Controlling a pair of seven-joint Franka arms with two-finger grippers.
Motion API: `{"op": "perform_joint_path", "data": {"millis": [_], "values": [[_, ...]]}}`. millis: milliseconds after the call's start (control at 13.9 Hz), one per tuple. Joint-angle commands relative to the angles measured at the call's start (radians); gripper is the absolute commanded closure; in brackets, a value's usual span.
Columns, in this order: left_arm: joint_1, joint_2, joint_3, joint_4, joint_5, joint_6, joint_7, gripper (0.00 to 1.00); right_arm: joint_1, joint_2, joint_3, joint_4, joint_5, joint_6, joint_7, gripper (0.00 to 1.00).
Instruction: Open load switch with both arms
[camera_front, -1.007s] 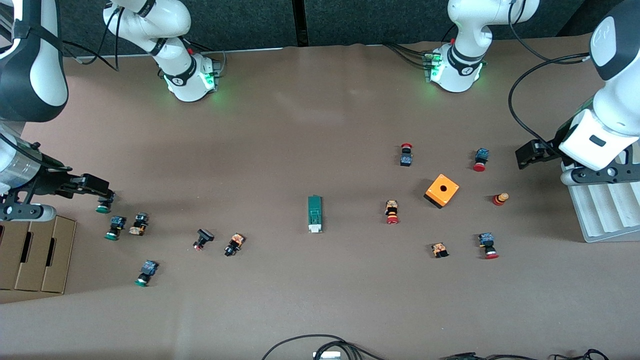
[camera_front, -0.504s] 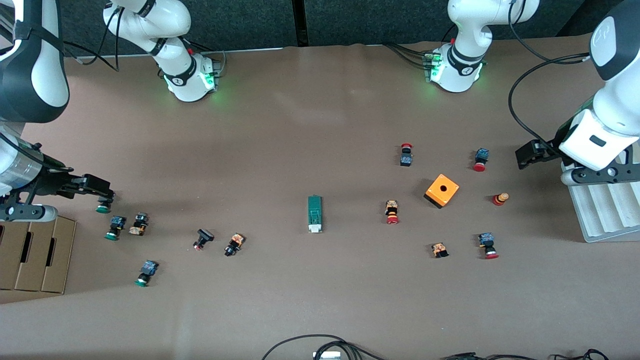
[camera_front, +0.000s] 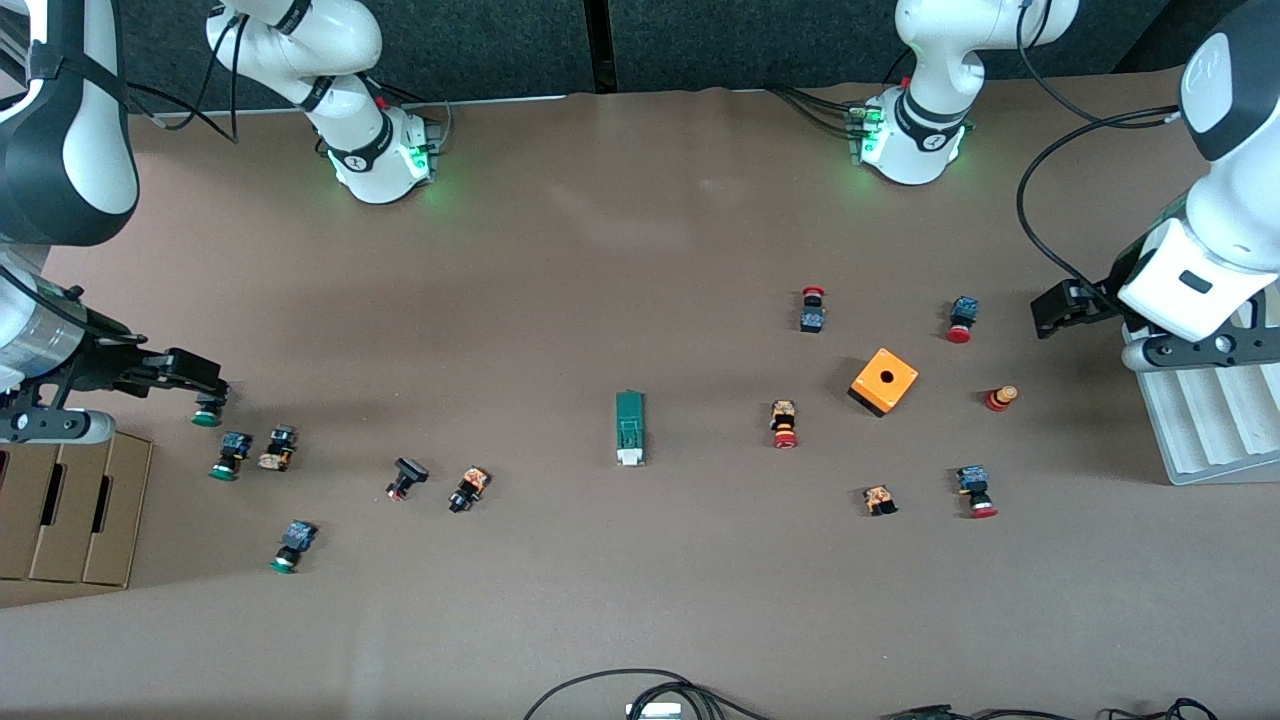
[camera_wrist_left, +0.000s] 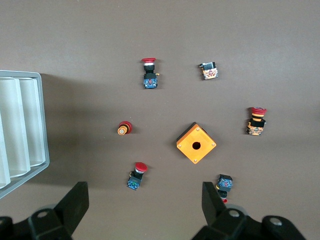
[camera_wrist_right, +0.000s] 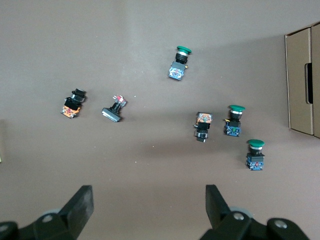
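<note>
Load switch (camera_front: 629, 428), a narrow dark-green block, lies flat mid-table with its long axis running toward and away from the front camera; its white end piece points at the camera. It sits well apart from both sets of jaws, roughly between them, with bare brown table (camera_front: 620, 260) on every side of it.

The left gripper (camera_front: 1052, 308) hangs in the air at the left arm's end, jaws released wide and holding nothing, just beside a grey ridged tray (camera_front: 1200, 425) at the table edge. Under and near its jaws are the orange cube (camera_front: 884, 381) and several red-capped push buttons (camera_front: 960, 319), all apart from the switch.

The right gripper (camera_front: 205, 385) hangs at the right arm's end, jaws likewise spread and empty, over a green-capped push button (camera_front: 206, 415) and next to a cardboard box (camera_front: 70, 505). More green-capped buttons (camera_wrist_right: 232, 121) lie scattered below its fingers (camera_wrist_right: 80, 206) in the right wrist view.
</note>
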Motion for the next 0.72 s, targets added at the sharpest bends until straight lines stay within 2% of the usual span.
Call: {"op": "perform_joint_path", "data": {"millis": [0,288,648], "values": [[-0.002,-0.003,-0.001,0.015,-0.006,-0.036,-0.023,0.00,0.001,-0.003,-0.005,0.003,0.015,-0.008,-0.008,0.00],[-0.009,0.037,-0.015,0.009,-0.038,-0.054,-0.040,0.00,0.004,0.002,-0.005,0.004,0.015,-0.007,-0.008,0.00],[-0.055,0.045,-0.119,0.011,-0.048,0.007,-0.253,0.00,0.008,0.041,-0.002,0.003,0.015,-0.002,-0.002,0.00]]}}
